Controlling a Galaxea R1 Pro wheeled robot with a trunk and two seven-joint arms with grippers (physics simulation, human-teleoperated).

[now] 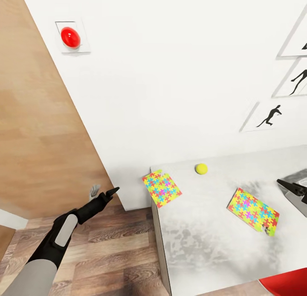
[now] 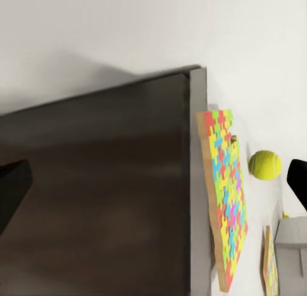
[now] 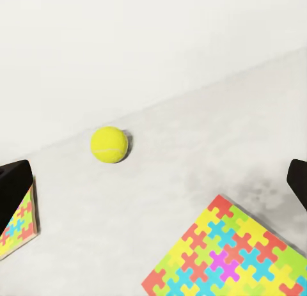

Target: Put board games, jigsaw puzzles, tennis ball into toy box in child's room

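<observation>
From my head camera, the table [image 1: 204, 245] stands against the white wall, and I use it as my landmark. The tennis ball [image 1: 201, 168] sits on its pale top near the wall edge. One jigsaw puzzle [image 1: 161, 188] lies at the table's far-left corner, partly overhanging the edge; the second jigsaw puzzle [image 1: 253, 211] lies further along the top, flat and a little askew. My left gripper [image 1: 111, 192] hangs off the table's end, above the wooden floor, pointing toward the corner puzzle. I judge it waits there because that overhang offers an edge to pinch. My right gripper [image 1: 294, 189] reaches in over the table's far side, apart from the second puzzle; its dark fingers look parted.

From my left wrist, I look along the table's dark end panel. The corner puzzle [image 2: 225, 200] shows edge-on over that rim, with the ball [image 2: 265, 164] beyond it on the top. My two black fingertips [image 2: 13, 194] sit at opposite sides of the picture, so these fingers are spread wide and hold nothing.

From my right wrist, the ball [image 3: 109, 144] rests on the tabletop close to the wall, between the two puzzles. The second puzzle [image 3: 230, 257] lies nearer me. My fingertips [image 3: 16, 187] again stand far apart, empty. I judge the ball is my likeliest next pick, since it lies nearly ahead of this open grip.
</observation>
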